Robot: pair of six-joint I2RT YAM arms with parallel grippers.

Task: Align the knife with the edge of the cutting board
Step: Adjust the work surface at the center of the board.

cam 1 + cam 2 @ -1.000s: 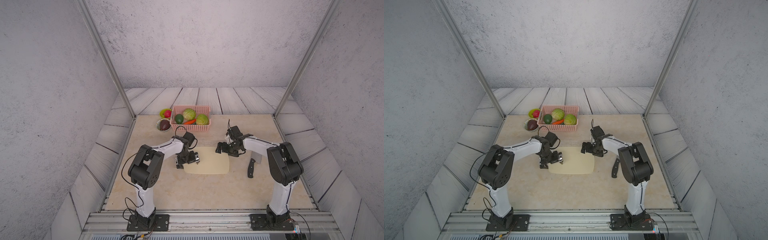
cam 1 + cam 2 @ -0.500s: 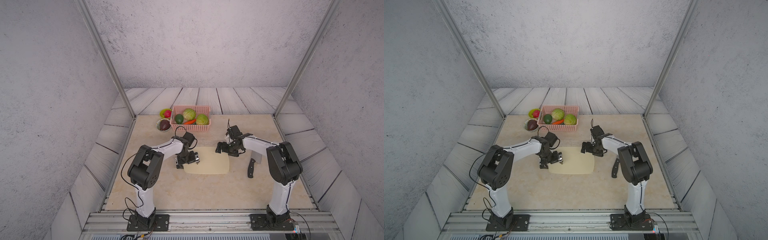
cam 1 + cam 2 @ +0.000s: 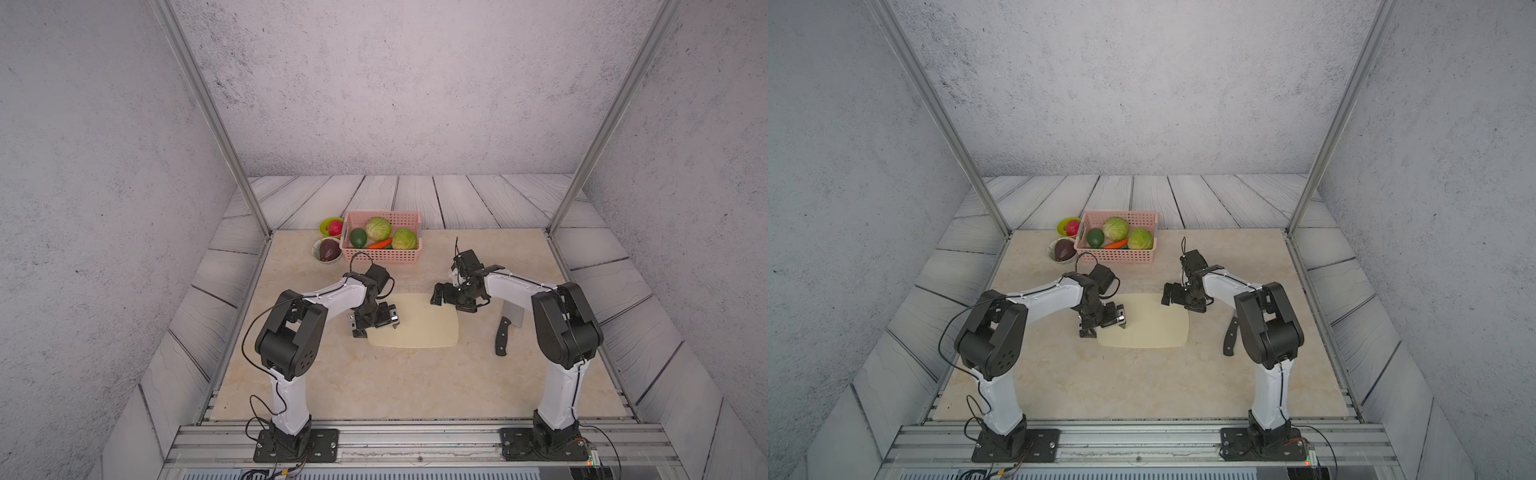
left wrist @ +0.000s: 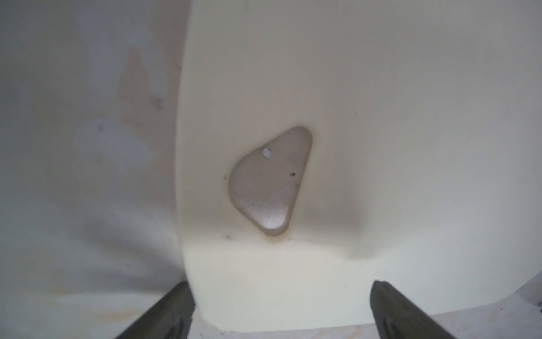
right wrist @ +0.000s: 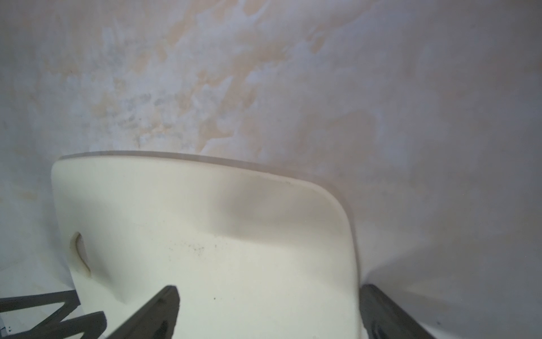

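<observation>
There is one cutting board [image 3: 415, 322], one knife [image 3: 503, 338], one pink basket [image 3: 380, 258] and two small bowls [image 3: 323, 227] [image 3: 319, 254] on the tabletop [image 3: 395, 382]. There are two arms.

The board lies flat in the middle with its long sides across the scene. The knife lies to the right of it, off the board. A strip of bare tabletop separates it from the board's right short edge. Its black handle points toward the robot's base and leans slightly toward that edge. The right arm hides part of the blade.

The left gripper [image 3: 375, 328] sits low at the board's left short end, jaws spread wide and holding nothing. In the left wrist view one finger [image 4: 164, 314] is at the board's short edge and the other [image 4: 404, 311] is over the board, with the triangular hole [image 4: 269, 182] ahead of them.

The right gripper [image 3: 451, 301] is at the far right corner, jaws also wide and empty. One finger [image 5: 158, 311] is over the board and the other [image 5: 381, 311] is just past its edge. I cannot tell whether either gripper touches the board.

The basket is at the far left edge and holds two cabbages, a green avocado and a carrot. The bowls are just to its left. Open tabletop lies in front of the board and beyond the knife.
</observation>
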